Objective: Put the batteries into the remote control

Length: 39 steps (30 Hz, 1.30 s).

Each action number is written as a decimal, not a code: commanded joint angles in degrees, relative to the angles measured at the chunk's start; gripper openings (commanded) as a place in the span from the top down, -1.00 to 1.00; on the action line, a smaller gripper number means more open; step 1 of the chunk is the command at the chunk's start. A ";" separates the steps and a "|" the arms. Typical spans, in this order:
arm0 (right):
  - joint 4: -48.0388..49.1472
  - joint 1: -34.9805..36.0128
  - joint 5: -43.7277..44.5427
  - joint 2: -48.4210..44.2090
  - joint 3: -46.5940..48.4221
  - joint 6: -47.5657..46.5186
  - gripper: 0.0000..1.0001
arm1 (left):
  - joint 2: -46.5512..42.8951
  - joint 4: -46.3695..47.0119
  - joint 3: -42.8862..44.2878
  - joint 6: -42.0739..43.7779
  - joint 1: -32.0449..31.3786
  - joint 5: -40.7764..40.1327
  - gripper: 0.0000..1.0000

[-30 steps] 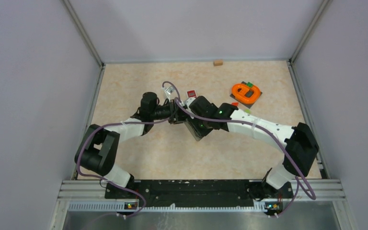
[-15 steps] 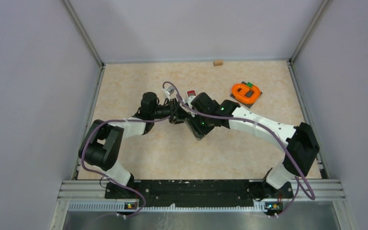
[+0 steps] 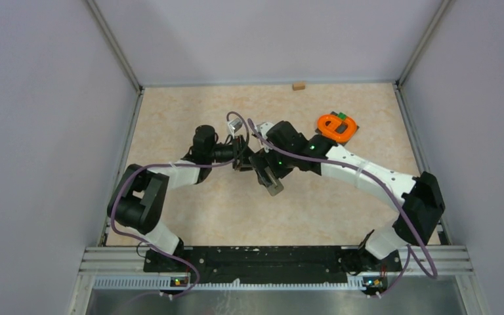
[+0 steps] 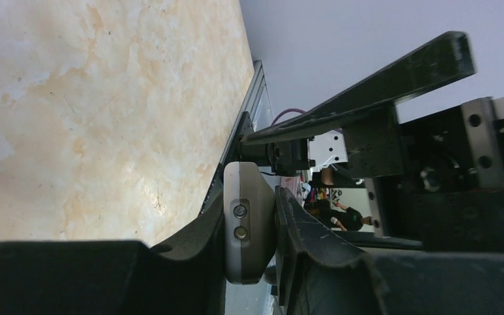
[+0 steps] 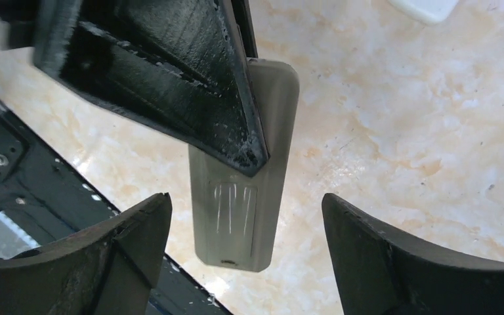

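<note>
The remote control is a slim grey bar with a ridged panel near its free end, held off the table. My left gripper is shut on its other end, and one of its black fingers crosses the right wrist view. My right gripper is open wide, its fingers standing on either side of the remote's free end without touching it. In the top view the remote slants toward the near side between the left gripper and the right gripper. The batteries are out of view.
An orange ring with a small green block lies on a dark plate at the back right. A small wooden block sits by the back wall. A white object lies on the table beyond the remote.
My right gripper has opened wide and let go of the remote, and its wrist has shifted slightly toward the back. The left gripper keeps its hold and has barely moved.
</note>
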 commanded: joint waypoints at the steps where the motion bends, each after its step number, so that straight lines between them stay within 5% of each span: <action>1: 4.98 -1.91 -1.39 -7.26 -1.16 4.26 -0.73 | -1.17 1.82 2.19 0.00 0.86 1.46 1.00; 8: 22.04 -11.57 -7.29 -20.86 -17.43 26.88 -0.74 | -2.68 2.97 1.79 -2.36 1.87 -1.53 1.00; 17: 42.68 -12.59 -8.04 -29.20 -35.94 53.10 -0.75 | -3.74 16.36 -0.18 -16.01 1.97 -8.29 1.00; 29: 50.93 -12.59 -4.81 -32.27 -40.11 57.59 -0.62 | -6.22 12.94 1.20 -16.11 1.92 -8.74 1.00; 39: 50.03 -12.59 -5.62 -29.59 -39.91 58.53 -0.24 | -7.08 13.26 1.87 -16.91 1.94 -9.36 1.00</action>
